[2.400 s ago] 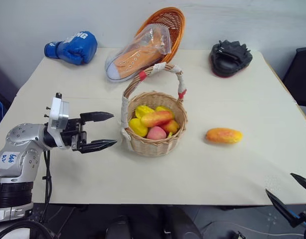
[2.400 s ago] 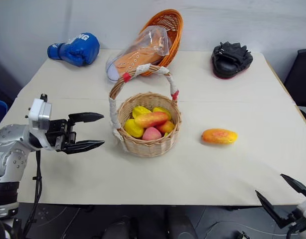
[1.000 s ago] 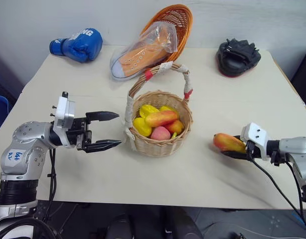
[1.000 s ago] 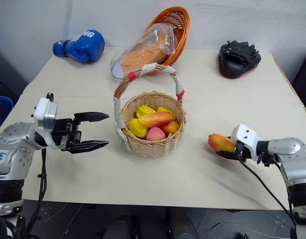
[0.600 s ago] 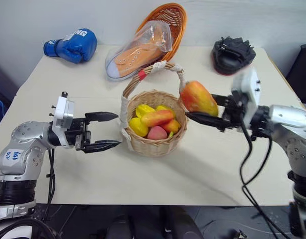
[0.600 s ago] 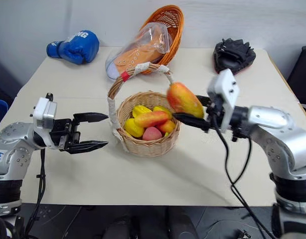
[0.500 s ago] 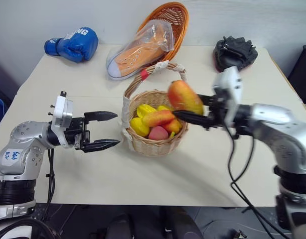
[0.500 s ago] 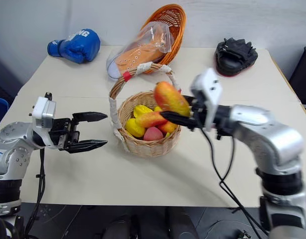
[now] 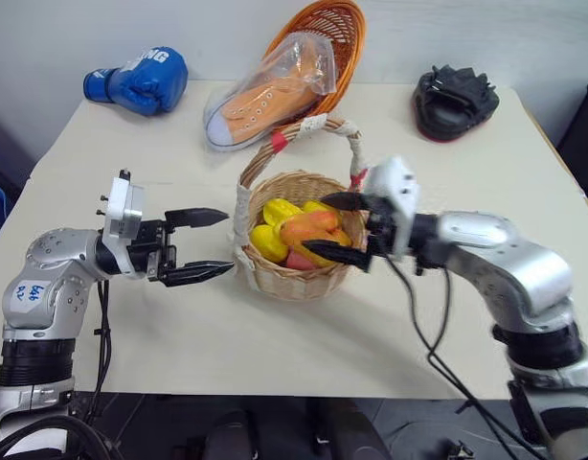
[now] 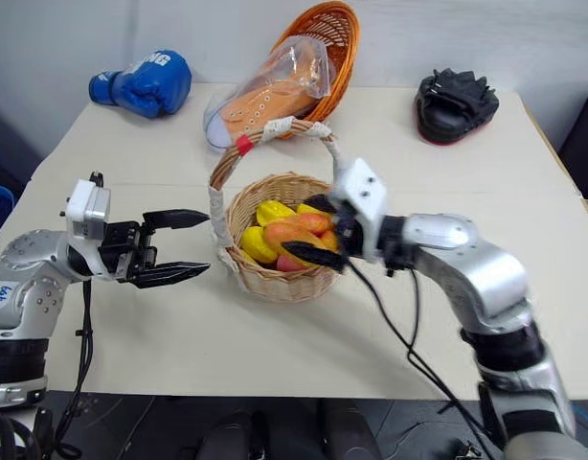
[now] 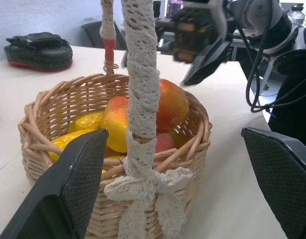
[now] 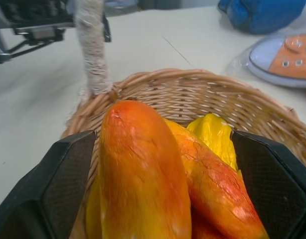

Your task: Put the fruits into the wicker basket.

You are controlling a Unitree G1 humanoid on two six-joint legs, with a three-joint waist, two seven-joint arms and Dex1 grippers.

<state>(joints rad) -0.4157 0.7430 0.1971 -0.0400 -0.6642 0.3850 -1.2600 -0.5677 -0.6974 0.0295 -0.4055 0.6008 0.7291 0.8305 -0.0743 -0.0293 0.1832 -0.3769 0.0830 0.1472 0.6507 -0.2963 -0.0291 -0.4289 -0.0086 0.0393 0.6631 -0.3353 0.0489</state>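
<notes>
Near the middle of the table (image 9: 466,345) we see the wicker basket (image 9: 296,275) standing upright, its arched handle (image 9: 318,124) wrapped in white lace with red bands. Inside it lie the fruits: two orange-red mangoes (image 12: 143,169) piled on top, yellow fruits (image 9: 275,213) toward the basket's left side, and a bit of pink peach (image 9: 296,260) low in the pile. Our right gripper (image 9: 340,230) hangs at the basket's right rim, fingers spread wide, one black finger (image 9: 344,200) above the rim and the other below at the rim's near-right side; it grips nothing, and the top mango sits between the finger pads in the right wrist view, loose on the pile. Our left gripper (image 9: 203,244) is level just beside the basket's left side, pointing at it, fingers spread wide too, nothing between them, not touching the wicker. Along the far edge of the table: a blue boxing glove (image 9: 139,79) at the far-left corner, an orange oval basket (image 9: 325,38) tipped up on its side at the far-middle with an orange sneaker in a clear plastic bag (image 9: 275,88) leaning out of it, and a black padded mitt (image 9: 454,101) toward the far-right corner. No fruit lies on the bare table top. A black cable (image 9: 423,335) runs from our right gripper down past the near edge.
</notes>
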